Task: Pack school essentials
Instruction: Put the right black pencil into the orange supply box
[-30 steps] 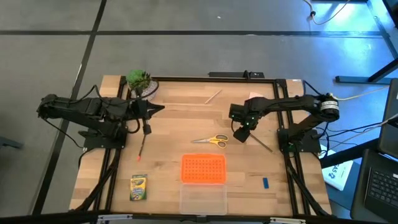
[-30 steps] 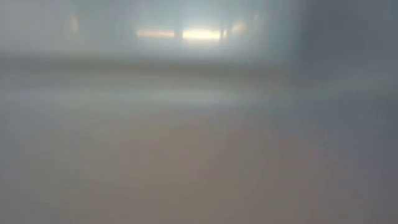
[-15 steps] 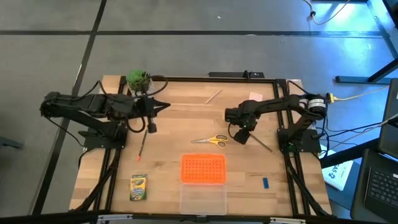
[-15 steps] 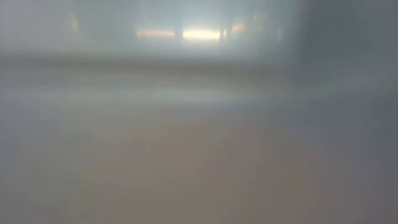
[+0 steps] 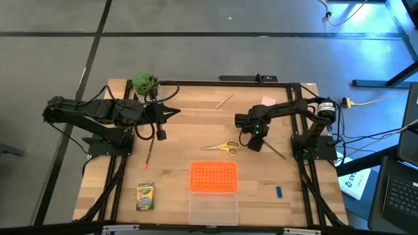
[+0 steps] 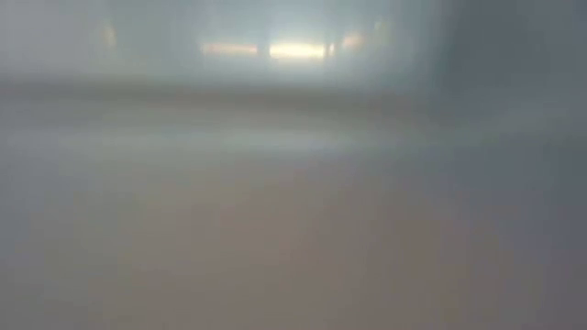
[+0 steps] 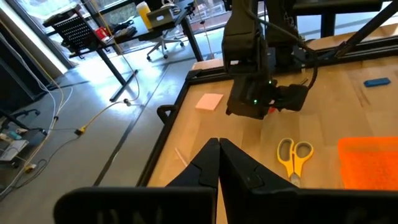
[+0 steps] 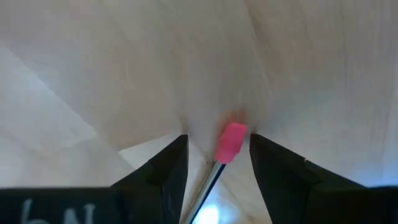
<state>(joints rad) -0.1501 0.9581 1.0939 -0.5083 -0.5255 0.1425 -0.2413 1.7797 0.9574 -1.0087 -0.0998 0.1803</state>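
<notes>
The right arm reaches in over the bench [image 5: 117, 189] from its right edge, elbow folded, its hand [image 8: 217, 163] pointing down with fingers spread on either side of a pencil's [image 8: 225, 152] pink eraser end, just right of the scissors [image 5: 222, 147]. The left arm stretches along the back-left, near the plant [image 5: 145, 83], its hand [image 7: 219, 150] pressed together and holding nothing.
</notes>
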